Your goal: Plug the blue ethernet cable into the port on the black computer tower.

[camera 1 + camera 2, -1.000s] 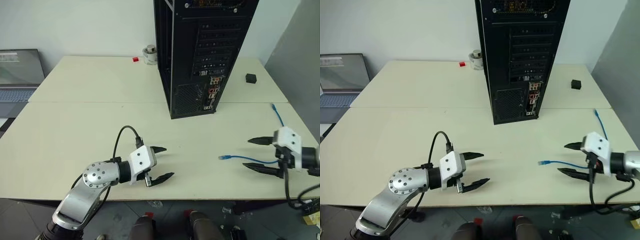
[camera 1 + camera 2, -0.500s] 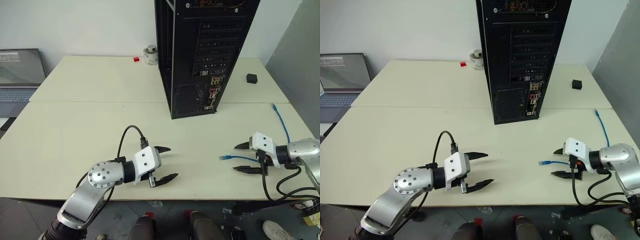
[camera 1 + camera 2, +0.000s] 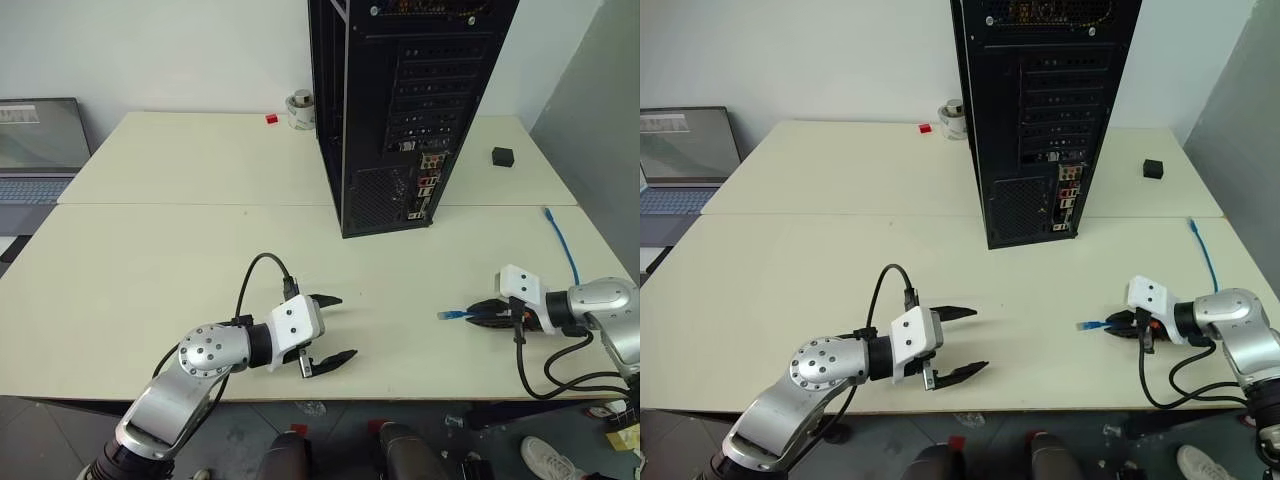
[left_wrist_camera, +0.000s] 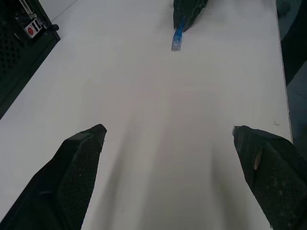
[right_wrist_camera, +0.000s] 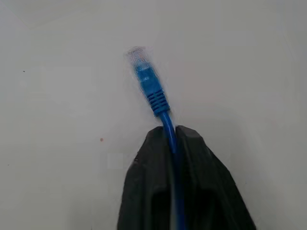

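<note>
The blue ethernet cable (image 3: 560, 240) lies along the right edge of the tabletop (image 3: 180, 250), one end trailing back toward the far right corner, the near end with its clear plug pointing inward across the bare top. It looks light and limp, so I'd expect it to sag and twist freely; the plug is small, probably brittle at its clip, and best steered from the stiff boot just behind it. That is about where the right gripper (image 5: 170, 132) has it: the two black fingers are pinched together on the cord just behind the boot, the plug sticking out ahead of them, low over the table. The black computer tower (image 3: 400, 110) stands well apart toward the far edge, ports facing this way. The left gripper (image 3: 328, 328) hovers near the front edge, jaws spread wide, holding nothing.
</note>
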